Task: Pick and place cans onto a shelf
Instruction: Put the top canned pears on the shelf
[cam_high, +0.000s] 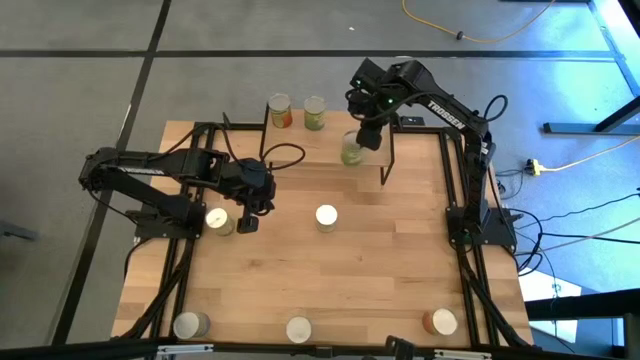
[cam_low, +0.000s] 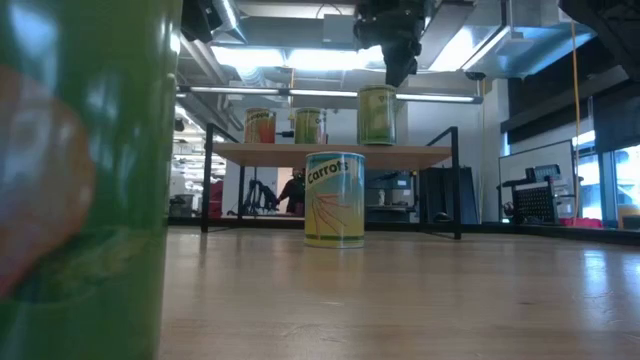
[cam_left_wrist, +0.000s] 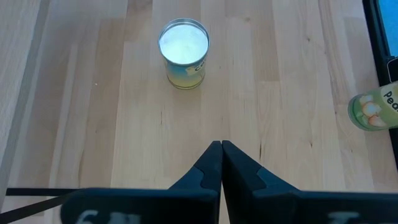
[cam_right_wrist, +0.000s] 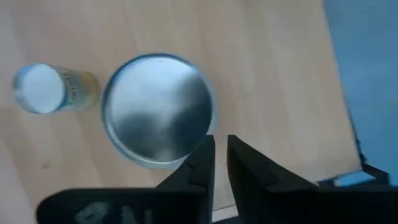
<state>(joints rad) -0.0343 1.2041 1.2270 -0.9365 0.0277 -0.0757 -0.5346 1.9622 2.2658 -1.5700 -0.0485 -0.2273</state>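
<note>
The shelf (cam_low: 330, 153) stands at the table's far side with three cans on its top board: an orange-red one (cam_high: 280, 110), a green one (cam_high: 314, 112) and a green one (cam_high: 352, 148) near its right end. My right gripper (cam_high: 366, 134) hangs just above that last can (cam_low: 377, 115), beside its silvery top (cam_right_wrist: 158, 118), with its fingers almost together and nothing between them. My left gripper (cam_high: 250, 215) is shut and empty above the table, next to a can (cam_high: 218, 220). The blue-and-yellow "Carrots" can (cam_low: 334, 198) stands ahead of it (cam_left_wrist: 183, 53) at mid-table.
Three more cans stand along the near edge: at the left (cam_high: 190, 325), in the middle (cam_high: 299, 329) and an orange-red one at the right (cam_high: 440, 321). One green can (cam_low: 80, 180) fills the left of the low view. The same green can (cam_left_wrist: 373, 112) shows at the left wrist view's edge.
</note>
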